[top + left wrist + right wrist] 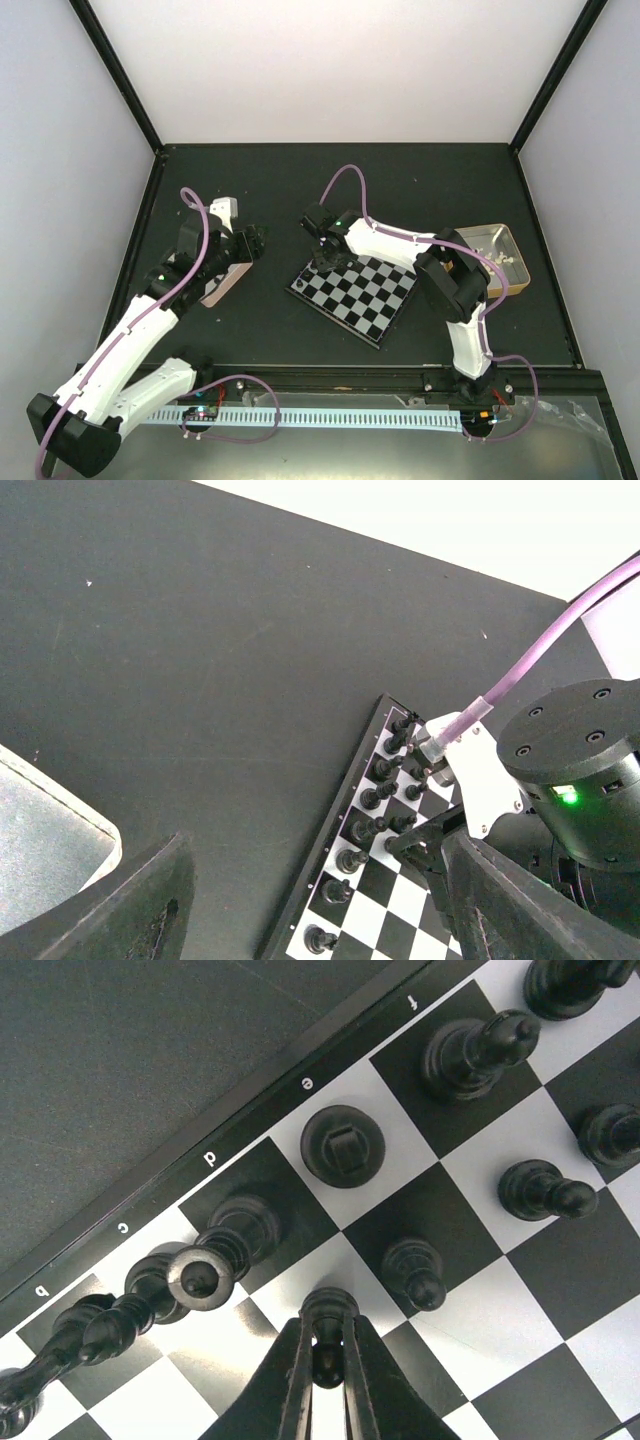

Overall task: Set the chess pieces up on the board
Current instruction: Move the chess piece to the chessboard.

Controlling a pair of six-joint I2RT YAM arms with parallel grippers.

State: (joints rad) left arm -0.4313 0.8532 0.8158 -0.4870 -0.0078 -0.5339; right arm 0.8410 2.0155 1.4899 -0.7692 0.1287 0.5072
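Note:
The board (372, 302) lies tilted at mid-table. Black chess pieces (322, 266) stand along its far-left edge in two rows; they also show in the left wrist view (385, 770). My right gripper (327, 1362) is shut on a black pawn (330, 1310) that stands on a white square of the second row, beside another pawn (415, 1270). In the top view the right gripper (325, 262) is over that corner of the board. My left gripper (258, 240) is open and empty, left of the board, its fingers (140, 905) wide apart. Pale pieces (497, 254) lie in the right tin.
An open tin (487, 262) sits right of the board near the right arm's elbow. Another tin (225, 283) lies under the left arm; its corner also shows in the left wrist view (40, 850). Black frame rails edge the dark table.

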